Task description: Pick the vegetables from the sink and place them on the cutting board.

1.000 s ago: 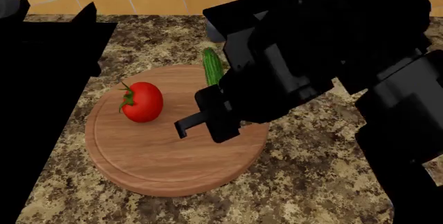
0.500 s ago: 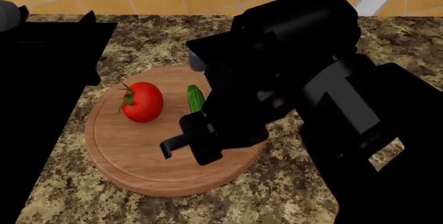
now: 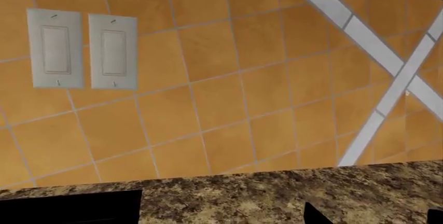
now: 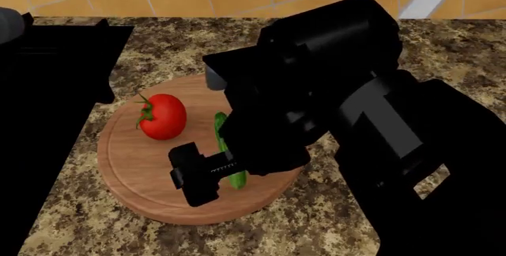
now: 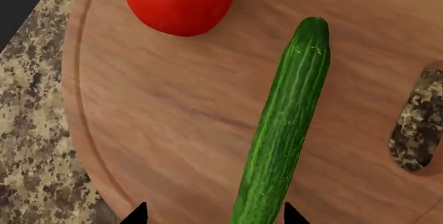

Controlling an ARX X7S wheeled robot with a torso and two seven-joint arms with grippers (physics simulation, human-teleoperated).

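Note:
The round wooden cutting board (image 4: 158, 194) lies on the counter. The red tomato (image 4: 162, 117) sits on its left part and also shows in the right wrist view (image 5: 183, 1). The dark-green cucumber (image 4: 221, 127) lies lengthwise on the board (image 5: 159, 130), right of the tomato. My right gripper (image 4: 210, 176) hovers low over the cucumber's (image 5: 284, 125) near end. Its jaws (image 5: 213, 214) stand wider than the cucumber; one fingertip is close beside it, the other apart. My left gripper (image 3: 374, 219) is open and empty, facing the tiled wall. The black sink (image 4: 32, 149) lies left of the board.
Speckled granite counter (image 4: 332, 208) surrounds the board. An orange tiled wall with two light switches (image 3: 83, 50) rises behind it. The board's oval handle hole (image 5: 415, 125) lies beside the cucumber. My right arm's bulk (image 4: 380, 120) covers the board's right edge.
My right arm has moved toward the front and left, bringing the cucumber from the board's far edge down onto its middle right. The tomato has not moved.

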